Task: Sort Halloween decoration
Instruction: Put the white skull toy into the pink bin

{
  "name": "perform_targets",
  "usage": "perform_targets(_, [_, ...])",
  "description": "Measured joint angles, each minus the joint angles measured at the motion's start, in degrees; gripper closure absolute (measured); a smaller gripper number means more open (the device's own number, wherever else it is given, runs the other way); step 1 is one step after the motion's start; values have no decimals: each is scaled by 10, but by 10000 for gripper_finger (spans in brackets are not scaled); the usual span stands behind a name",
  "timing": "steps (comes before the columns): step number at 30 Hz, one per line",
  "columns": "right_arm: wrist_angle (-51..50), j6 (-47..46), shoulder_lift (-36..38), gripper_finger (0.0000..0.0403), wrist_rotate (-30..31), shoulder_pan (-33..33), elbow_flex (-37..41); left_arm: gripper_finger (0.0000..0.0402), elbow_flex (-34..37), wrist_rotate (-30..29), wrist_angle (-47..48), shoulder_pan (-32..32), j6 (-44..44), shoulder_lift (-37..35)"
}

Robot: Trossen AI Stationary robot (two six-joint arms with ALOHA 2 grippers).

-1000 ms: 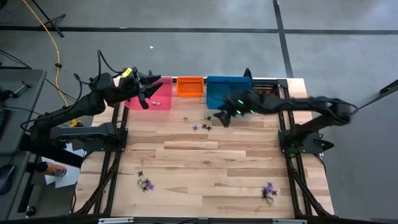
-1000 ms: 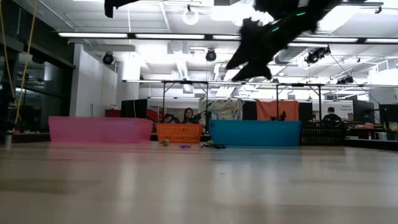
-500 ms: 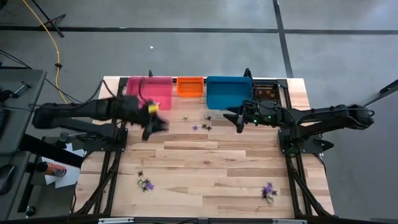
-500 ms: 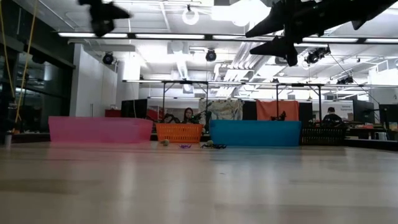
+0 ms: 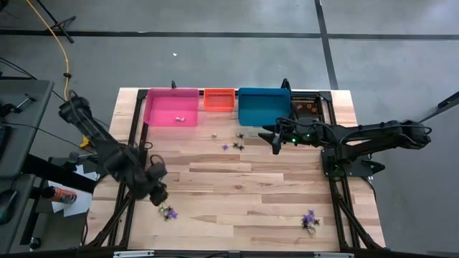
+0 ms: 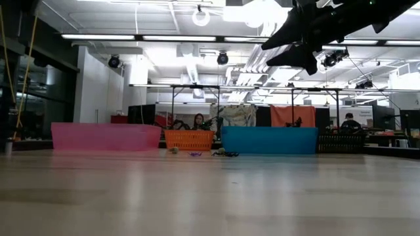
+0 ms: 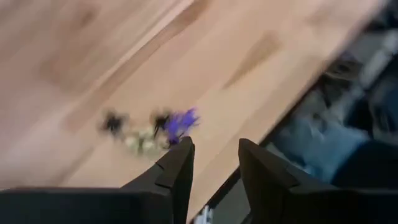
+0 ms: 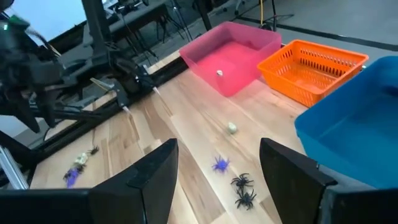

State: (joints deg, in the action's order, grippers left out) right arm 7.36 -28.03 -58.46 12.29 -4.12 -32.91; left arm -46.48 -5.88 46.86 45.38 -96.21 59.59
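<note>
**Now at the front-left cluster: left arm repositioned, nothing in hand**

Item, left gripper (image 5: 159,193): you have swung it away from the pink bin (image 5: 171,107) and brought it down to the near left part of the table (image 5: 237,179), just above a small cluster of trinkets (image 5: 168,212). Its wrist view shows the fingers (image 7: 179,163) parted with a gap between them, pinching nothing; they look to be narrowing, so treat them as spread but not at rest. The purple, black and pale pieces (image 7: 149,127) lie just beyond the tips.

Item, right gripper (image 5: 275,140): it stays hovering off the table in front of the blue bin (image 5: 262,104), fingers wide apart and empty.

Item, Halloween decoration, remaining stock:
- one pale piece (image 8: 219,73) lying in the pink bin;
- a loose group near the bins: a pale piece (image 8: 232,127), a purple one (image 8: 219,164), three black spiders (image 8: 242,190);
- a further cluster (image 5: 310,220) at the near right.

Item, orange bin (image 5: 219,99): empty.

Judgement: the left arm's move suggests a new pick is starting at the near-left cluster. Most of the sorting remains.
</note>
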Motion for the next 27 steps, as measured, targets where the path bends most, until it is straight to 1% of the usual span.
perform_targets(2, [-7,0,0,182,0,0,0,287,0,10,-2,21,-83,36])
perform_targets(4, [-9,0,0,182,0,0,0,287,0,40,-2,38,-145,73])
perform_targets(7, [-11,0,0,182,0,0,0,287,0,92,-3,55,-194,123])
perform_targets(10, [-12,0,0,182,0,0,0,287,0,100,-2,60,-229,159])
perform_targets(13, [-12,0,0,182,0,0,0,287,1,88,-3,57,-259,185])
perform_targets(19, [-12,0,0,182,0,0,0,287,37,94,-34,55,-325,204])
perform_targets(24, [-14,0,0,182,0,0,0,287,57,83,-99,55,-314,204])
perform_targets(27, [-20,0,0,182,0,0,0,287,65,79,-103,55,-304,204])
